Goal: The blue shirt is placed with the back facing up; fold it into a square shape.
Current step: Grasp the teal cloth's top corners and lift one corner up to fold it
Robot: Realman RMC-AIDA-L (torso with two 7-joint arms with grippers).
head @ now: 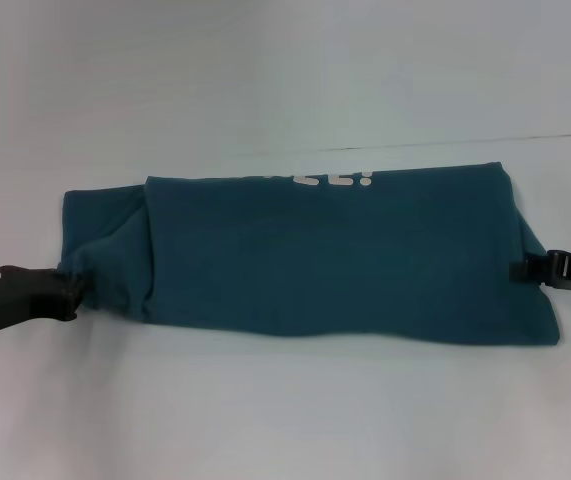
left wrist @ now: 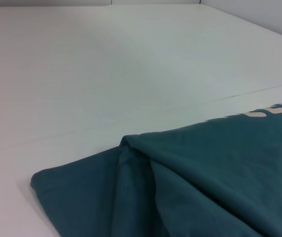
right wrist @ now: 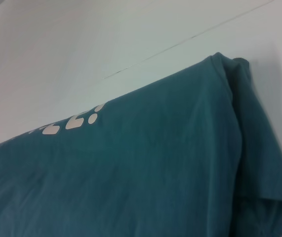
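Observation:
The blue shirt [head: 315,255] lies on the white table as a long band folded lengthwise, running left to right. White lettering [head: 330,181] shows along its far edge. My left gripper [head: 73,286] is at the shirt's left end, touching the bunched sleeve fabric near the front edge. My right gripper [head: 521,270] is at the shirt's right end, its black tip over the fabric edge. The left wrist view shows the shirt's left end [left wrist: 180,187] with folds. The right wrist view shows the right end [right wrist: 145,168] and the lettering [right wrist: 71,121].
The white table [head: 285,410] spreads around the shirt on all sides. A thin seam line [head: 445,143] crosses the table behind the shirt's right half. No other objects are in view.

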